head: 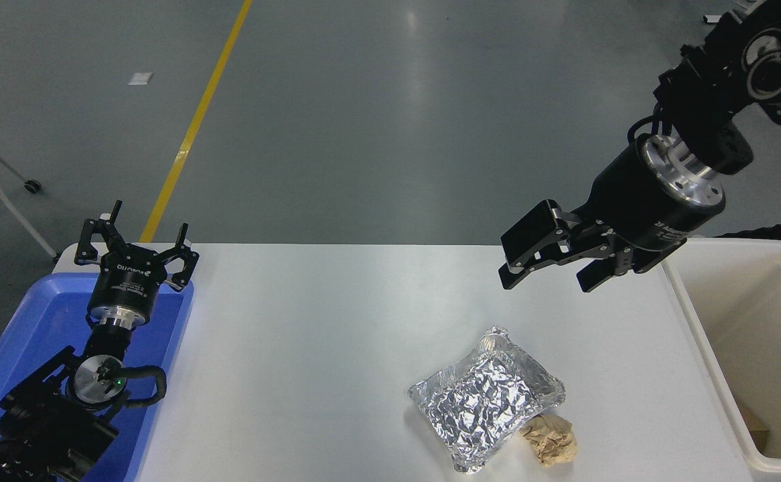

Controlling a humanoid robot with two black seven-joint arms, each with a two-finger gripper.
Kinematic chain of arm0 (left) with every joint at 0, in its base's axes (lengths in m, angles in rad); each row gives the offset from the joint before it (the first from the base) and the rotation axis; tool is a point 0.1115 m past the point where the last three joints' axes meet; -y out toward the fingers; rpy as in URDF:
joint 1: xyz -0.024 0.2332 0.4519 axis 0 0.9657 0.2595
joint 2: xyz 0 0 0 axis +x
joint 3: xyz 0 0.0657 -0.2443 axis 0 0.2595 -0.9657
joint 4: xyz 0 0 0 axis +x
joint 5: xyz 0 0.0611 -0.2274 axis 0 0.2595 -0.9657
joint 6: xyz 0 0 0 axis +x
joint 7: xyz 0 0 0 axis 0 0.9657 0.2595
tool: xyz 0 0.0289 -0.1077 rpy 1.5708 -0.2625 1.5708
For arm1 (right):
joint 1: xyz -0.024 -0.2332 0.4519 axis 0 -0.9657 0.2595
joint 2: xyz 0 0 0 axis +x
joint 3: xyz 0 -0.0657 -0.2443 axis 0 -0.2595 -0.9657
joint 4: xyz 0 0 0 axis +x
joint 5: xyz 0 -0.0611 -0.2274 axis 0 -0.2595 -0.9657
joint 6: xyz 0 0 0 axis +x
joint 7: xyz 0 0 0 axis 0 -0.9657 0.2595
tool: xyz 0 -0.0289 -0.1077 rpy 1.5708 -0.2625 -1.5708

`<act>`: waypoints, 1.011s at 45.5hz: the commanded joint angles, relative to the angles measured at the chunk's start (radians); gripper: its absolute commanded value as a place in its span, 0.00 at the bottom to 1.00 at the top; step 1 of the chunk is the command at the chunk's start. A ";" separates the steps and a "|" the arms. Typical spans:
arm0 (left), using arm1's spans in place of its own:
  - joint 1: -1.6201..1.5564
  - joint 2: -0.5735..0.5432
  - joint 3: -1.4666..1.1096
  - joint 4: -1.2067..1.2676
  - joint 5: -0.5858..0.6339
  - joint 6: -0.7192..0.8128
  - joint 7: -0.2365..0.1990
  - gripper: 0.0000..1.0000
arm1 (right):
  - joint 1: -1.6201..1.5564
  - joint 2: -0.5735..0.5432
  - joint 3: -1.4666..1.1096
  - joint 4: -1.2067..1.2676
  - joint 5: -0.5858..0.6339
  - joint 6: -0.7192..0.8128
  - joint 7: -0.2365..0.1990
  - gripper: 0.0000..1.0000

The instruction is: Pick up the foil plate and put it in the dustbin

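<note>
The foil plate (485, 399), a shiny silver crinkled tray, lies flat on the white table (310, 348) at the front right of centre. The dustbin (759, 335), cream-white with a beige inside, stands at the table's right edge. My right gripper (543, 271) is open and empty. It hangs in the air above the table's far right part, beyond the foil plate and left of the dustbin. My left gripper (137, 239) is open and empty, parked over the blue tray at the left.
A blue plastic tray (9, 348) sits at the table's left edge under the left arm. A small tan paper ball (550, 438) lies touching the foil plate's right front corner. Something brown shows at the dustbin's bottom (755, 425). A dark sleeve (775, 232) shows behind the dustbin.
</note>
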 commanded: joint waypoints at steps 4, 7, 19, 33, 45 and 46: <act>0.002 -0.003 -0.006 0.000 -0.002 -0.001 -0.003 1.00 | -0.047 -0.067 -0.032 0.006 -0.023 0.003 -0.002 1.00; 0.002 -0.001 -0.005 0.000 0.000 -0.001 -0.005 1.00 | -0.082 -0.067 -0.032 -0.011 -0.060 0.003 -0.002 1.00; 0.002 -0.001 -0.005 0.000 -0.002 -0.001 -0.005 1.00 | -0.368 -0.065 -0.002 -0.146 -0.221 -0.100 0.000 1.00; 0.002 -0.001 -0.005 0.000 0.000 -0.001 -0.005 1.00 | -0.734 -0.033 0.201 -0.365 -0.302 -0.212 0.006 1.00; 0.002 -0.001 -0.005 0.000 -0.002 -0.001 -0.005 1.00 | -1.049 0.051 0.353 -0.543 -0.512 -0.382 0.021 1.00; 0.002 -0.001 -0.005 0.000 -0.002 -0.001 -0.005 1.00 | -1.066 0.063 0.362 -0.555 -0.515 -0.390 0.021 1.00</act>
